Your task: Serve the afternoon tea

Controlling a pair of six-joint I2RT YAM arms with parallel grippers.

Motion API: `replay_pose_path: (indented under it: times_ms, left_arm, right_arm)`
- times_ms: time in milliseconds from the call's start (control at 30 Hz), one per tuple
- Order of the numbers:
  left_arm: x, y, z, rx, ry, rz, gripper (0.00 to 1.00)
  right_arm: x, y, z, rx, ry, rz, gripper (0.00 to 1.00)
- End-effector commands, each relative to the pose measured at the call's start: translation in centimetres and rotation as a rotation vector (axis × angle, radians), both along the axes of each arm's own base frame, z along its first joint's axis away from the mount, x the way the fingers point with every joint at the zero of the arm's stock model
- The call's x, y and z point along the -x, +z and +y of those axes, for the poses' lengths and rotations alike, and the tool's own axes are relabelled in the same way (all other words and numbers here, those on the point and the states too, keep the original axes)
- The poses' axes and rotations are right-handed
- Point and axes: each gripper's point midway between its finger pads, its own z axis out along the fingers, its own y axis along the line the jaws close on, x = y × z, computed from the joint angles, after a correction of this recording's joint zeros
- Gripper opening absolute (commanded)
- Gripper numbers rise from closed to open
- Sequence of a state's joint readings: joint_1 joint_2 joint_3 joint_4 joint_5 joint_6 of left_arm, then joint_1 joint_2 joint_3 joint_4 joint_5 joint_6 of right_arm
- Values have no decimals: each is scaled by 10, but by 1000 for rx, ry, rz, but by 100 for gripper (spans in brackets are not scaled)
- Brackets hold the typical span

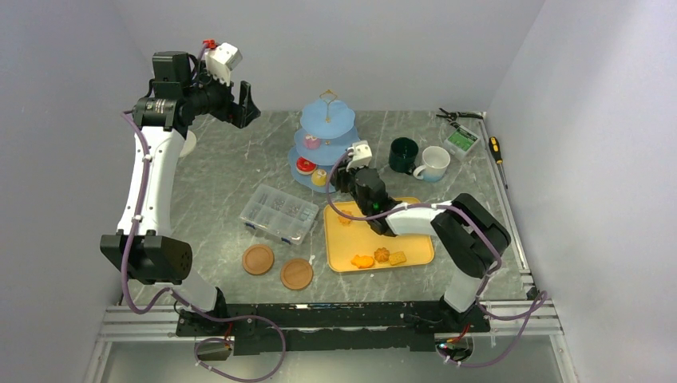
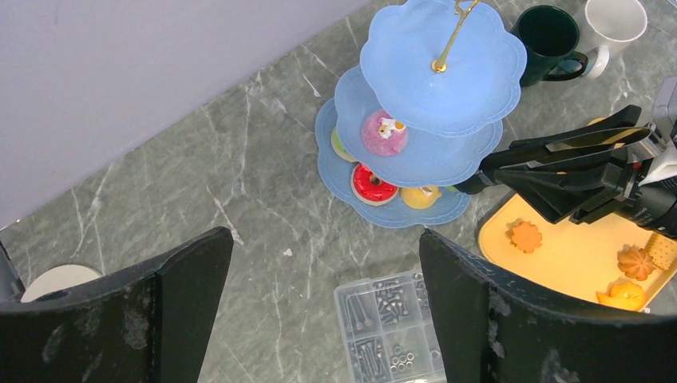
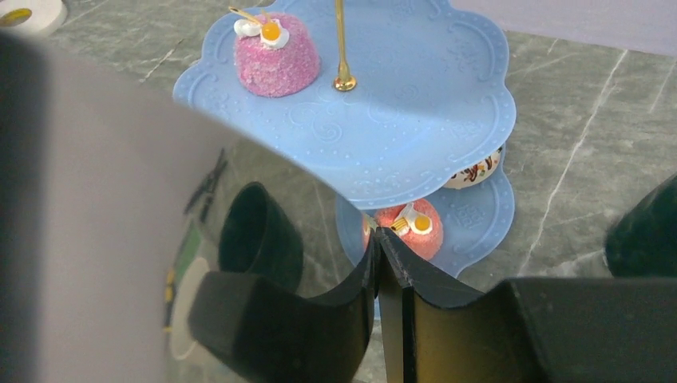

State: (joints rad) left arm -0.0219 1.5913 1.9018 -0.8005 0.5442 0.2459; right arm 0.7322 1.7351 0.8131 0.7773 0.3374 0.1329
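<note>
Wide-spread black fingers of the left gripper fill the bottom of the left wrist view, jaws fully open and holding nothing. That arm rises from its base at the near left, its white forearm standing nearly upright, and the wrist bends right, so the gripper hangs high over the far-left part of the table, angled down toward the middle.

The right arm folds low from its base, its forearm stretched leftward across the yellow tray. The right gripper appears clamped on a pair of black tongs, though the wrist view is partly blurred. The tong tips are pressed together just beside the bottom tier of the light-blue stand.

A pink cake sits on the middle tier, with a red doughnut and a yellow cake on the bottom one. Four orange biscuits lie on the tray. The dark-green mug and white mug stand side by side right of the stand. A clear compartment box and two brown coasters lie left of the tray.
</note>
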Motion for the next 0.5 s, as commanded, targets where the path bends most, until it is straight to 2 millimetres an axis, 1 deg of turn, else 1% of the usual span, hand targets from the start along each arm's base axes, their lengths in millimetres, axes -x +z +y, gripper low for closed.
replay_pose_path:
  times_ms: [0, 267, 467]
  left_arm:
    - [9, 26, 0, 2, -6, -83, 93]
    - [9, 30, 1, 3, -6, -94, 93]
    - [11, 28, 1, 2, -6, -90, 93]
  right_arm:
    - [-18, 40, 5, -107, -12, -97, 42]
    - [-34, 29, -3, -66, -34, -92, 42]
    - [-36, 37, -12, -22, -63, -137, 42]
